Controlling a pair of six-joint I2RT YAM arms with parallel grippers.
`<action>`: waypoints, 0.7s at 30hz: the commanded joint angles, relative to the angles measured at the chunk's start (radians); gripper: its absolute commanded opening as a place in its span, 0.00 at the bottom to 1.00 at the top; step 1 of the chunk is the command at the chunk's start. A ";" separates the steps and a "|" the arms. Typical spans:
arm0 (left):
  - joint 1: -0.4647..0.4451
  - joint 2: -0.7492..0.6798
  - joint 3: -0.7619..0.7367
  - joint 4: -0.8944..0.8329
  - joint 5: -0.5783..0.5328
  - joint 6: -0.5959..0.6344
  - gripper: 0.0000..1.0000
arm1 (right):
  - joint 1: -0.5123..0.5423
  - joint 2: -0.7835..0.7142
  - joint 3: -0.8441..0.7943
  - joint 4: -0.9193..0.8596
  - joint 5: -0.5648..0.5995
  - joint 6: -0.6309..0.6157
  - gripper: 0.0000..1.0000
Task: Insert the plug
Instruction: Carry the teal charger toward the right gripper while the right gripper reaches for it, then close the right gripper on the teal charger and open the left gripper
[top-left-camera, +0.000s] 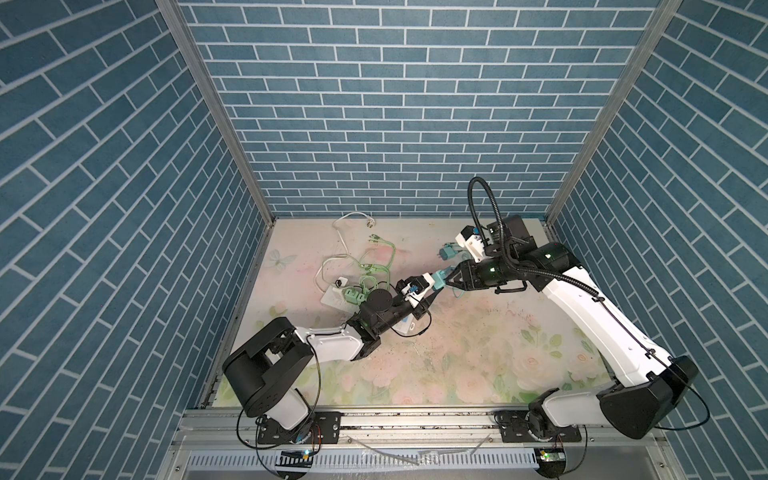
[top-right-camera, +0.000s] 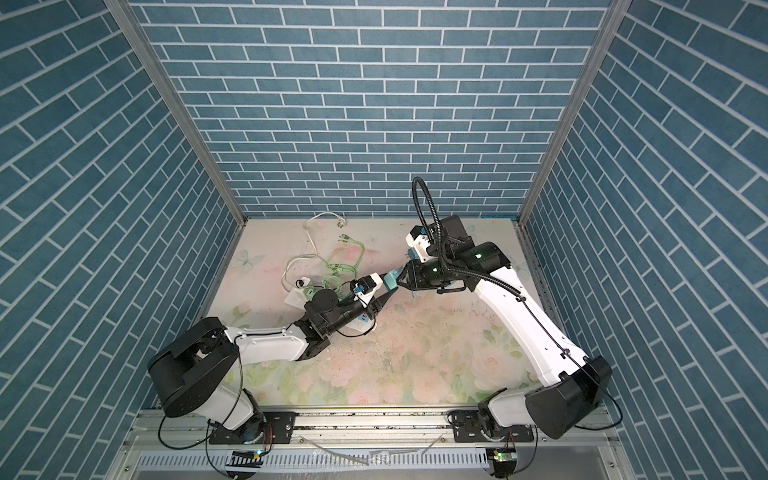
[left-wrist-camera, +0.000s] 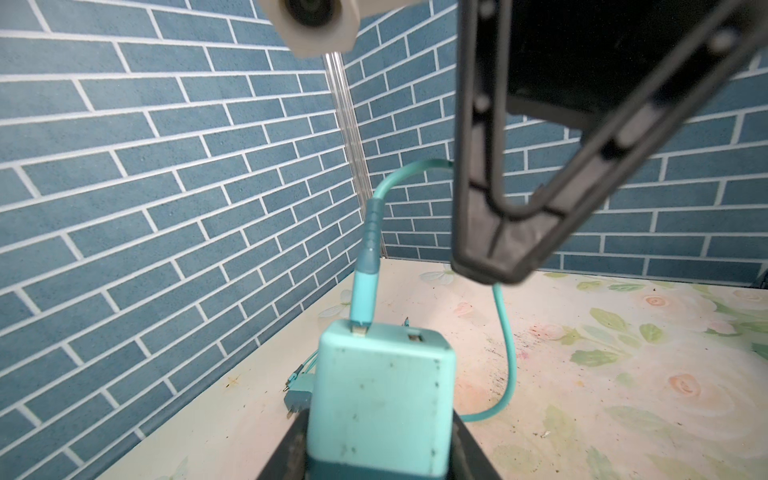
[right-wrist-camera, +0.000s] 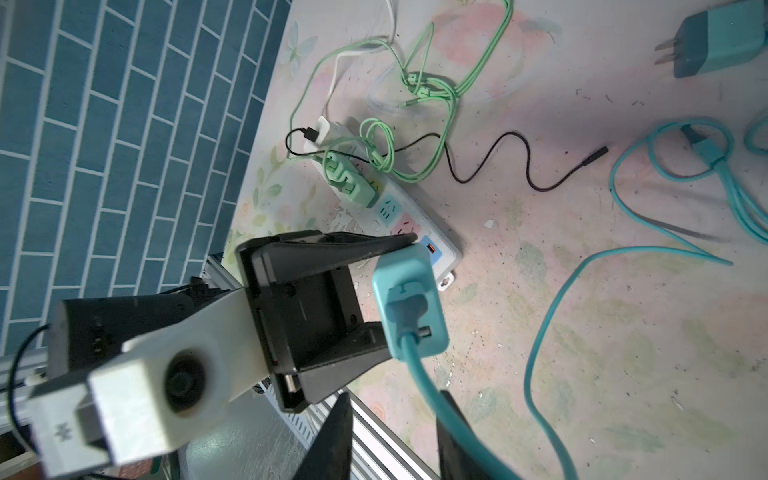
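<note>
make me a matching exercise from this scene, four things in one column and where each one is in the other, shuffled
Things
1. teal adapter at mid-table
2. teal cable
3. green adapter
4. teal adapter nearer the back wall

Places
a. sitting on the white power strip
b. lying on the table, prongs bare
c. gripped by the left fingers
d. plugged into the mid-table adapter

Pairs: 1-c, 2-d, 3-a, 4-b
</note>
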 joint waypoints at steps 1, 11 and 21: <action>-0.003 -0.012 0.032 0.010 0.031 -0.025 0.22 | 0.004 0.023 0.040 -0.049 0.045 -0.068 0.35; -0.005 -0.029 0.011 0.009 0.027 -0.038 0.23 | 0.004 0.076 0.080 -0.018 0.027 -0.093 0.36; -0.014 -0.019 0.017 0.016 0.029 -0.041 0.23 | 0.007 0.095 0.063 0.023 -0.012 -0.082 0.37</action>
